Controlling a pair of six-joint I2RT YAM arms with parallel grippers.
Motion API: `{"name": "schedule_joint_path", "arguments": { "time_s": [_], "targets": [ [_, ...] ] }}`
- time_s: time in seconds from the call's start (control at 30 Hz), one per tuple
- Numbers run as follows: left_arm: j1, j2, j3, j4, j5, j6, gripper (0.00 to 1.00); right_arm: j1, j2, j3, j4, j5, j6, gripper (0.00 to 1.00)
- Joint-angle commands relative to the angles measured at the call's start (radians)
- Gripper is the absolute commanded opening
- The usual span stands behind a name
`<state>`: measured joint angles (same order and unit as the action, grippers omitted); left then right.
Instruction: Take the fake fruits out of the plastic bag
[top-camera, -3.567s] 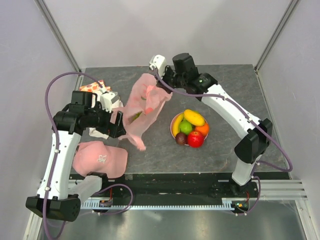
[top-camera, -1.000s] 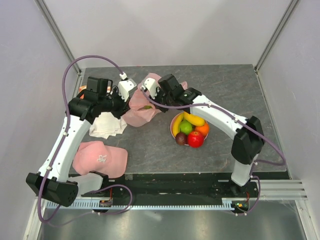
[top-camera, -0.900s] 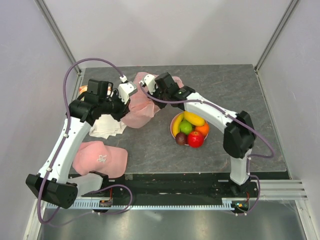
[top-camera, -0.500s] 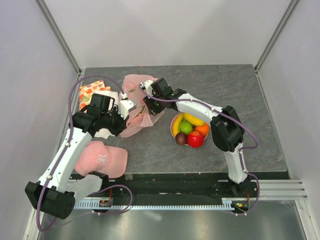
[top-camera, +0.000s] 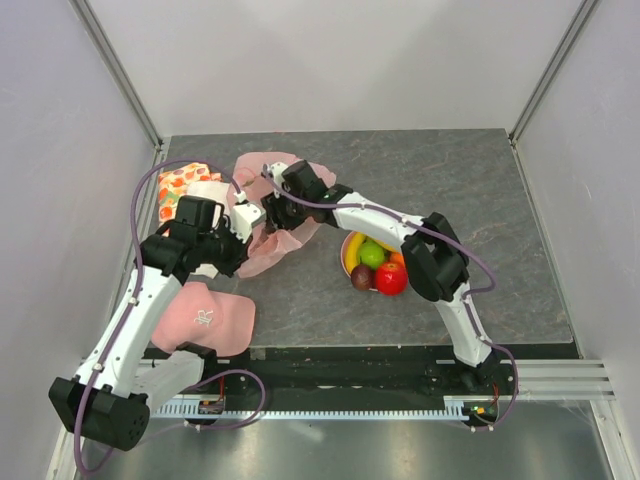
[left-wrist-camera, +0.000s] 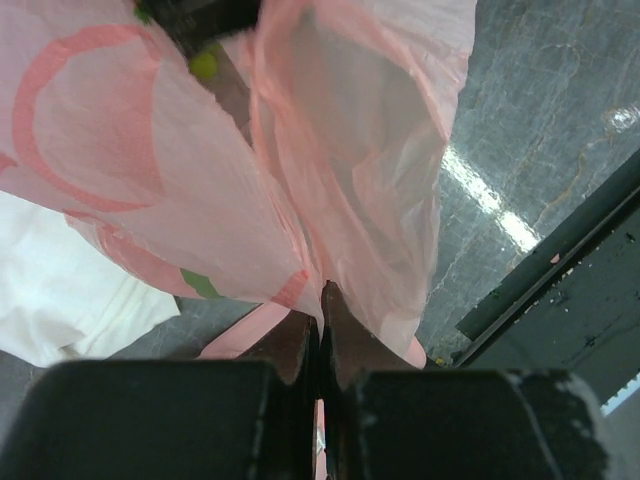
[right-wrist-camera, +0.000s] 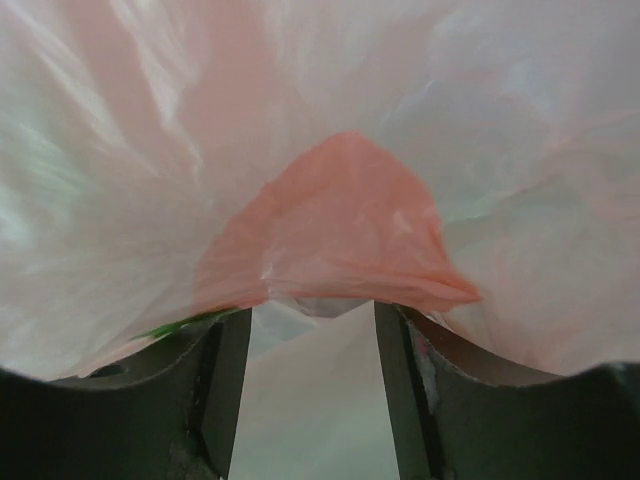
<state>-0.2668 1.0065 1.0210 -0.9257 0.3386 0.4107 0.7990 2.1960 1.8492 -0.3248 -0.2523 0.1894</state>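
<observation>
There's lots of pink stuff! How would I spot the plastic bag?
Look at the dark grey table, toward its back left. The plastic bag is the thin, crinkly, see-through pink heap there, pinched by the left gripper. The pink cloth by the front edge is not see-through and has a logo on it.

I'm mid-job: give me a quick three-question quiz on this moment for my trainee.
1. True or false: the left gripper is shut on the plastic bag.
2. Where does the red apple lie? A in the plastic bag; B on the plate; C in a gripper.
3. Fill in: the jaws of the right gripper stand ____.
Key: 1 true; 2 B; 3 open.
</observation>
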Motion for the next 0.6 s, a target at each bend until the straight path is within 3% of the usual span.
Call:
{"name": "schedule_joint_path", "arguments": {
  "time_s": [0.0,0.07,0.17,0.2,0.37,0.57],
  "targets": [
    [0.018,-0.032,-0.018,0.056,-0.03,-0.03,0.01,0.052,0.039,-0.017,-0.014,0.093,0.024,0.61],
    [0.021,-0.036,-0.025,0.059,-0.032,-0.032,0.02,0.063,0.013,-0.057,-0.026,0.168,0.018,0.66],
    [0.023,-0.031,-0.03,0.065,-0.018,-0.03,0.02,0.071,-0.011,-0.079,-0.028,0.24,0.027,0.85],
    [0.024,-0.031,-0.029,0.065,-0.013,-0.027,0.02,0.075,-0.013,-0.062,-0.036,0.246,0.03,0.96],
    [0.023,-0.028,-0.022,0.065,0.002,-0.004,0.02,0.082,0.004,0.013,-0.066,0.314,0.061,0.98],
    [0.023,-0.089,-0.013,0.05,0.056,-0.001,0.02,0.082,0.047,0.042,-0.069,0.39,0.085,0.92]
  ]
}}
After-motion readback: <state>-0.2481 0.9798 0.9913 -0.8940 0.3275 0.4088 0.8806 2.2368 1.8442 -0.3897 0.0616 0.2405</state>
